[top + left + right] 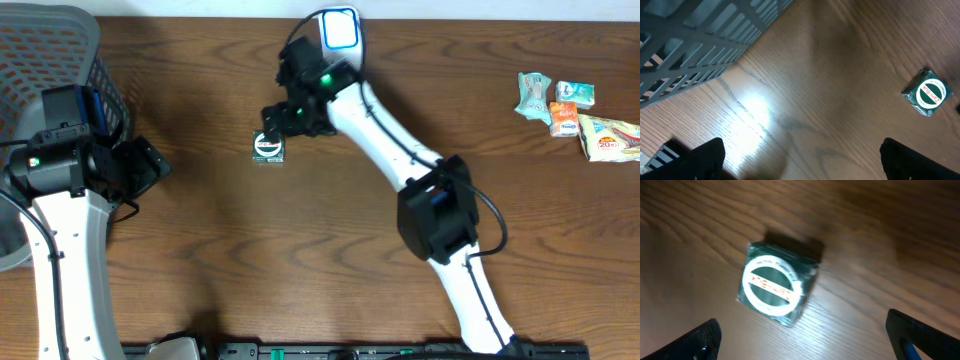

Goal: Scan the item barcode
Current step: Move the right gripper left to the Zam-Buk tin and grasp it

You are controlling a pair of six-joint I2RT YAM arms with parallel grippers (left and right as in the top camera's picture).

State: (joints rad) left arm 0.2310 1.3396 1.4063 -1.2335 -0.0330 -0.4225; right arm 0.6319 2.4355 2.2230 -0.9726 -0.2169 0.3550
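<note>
The item [268, 147] is a small dark green packet with a round white and red label, lying flat on the wooden table. In the right wrist view the item [777, 284] rests on the wood just ahead of my right gripper [805, 340], whose jaws stand wide open with nothing between them. Seen from overhead, the right gripper [280, 120] hovers just behind the item. My left gripper [150, 160] is open and empty near the basket. The item [926, 93] shows far right in the left wrist view, well away from that gripper [802, 162]. No barcode is visible.
A grey slatted basket [60, 60] stands at the far left, close behind the left arm, and the same basket [690, 40] fills that wrist view's upper left. A white, blue-rimmed device [340, 28] sits at the back edge. Several snack packets [570, 105] lie at the right.
</note>
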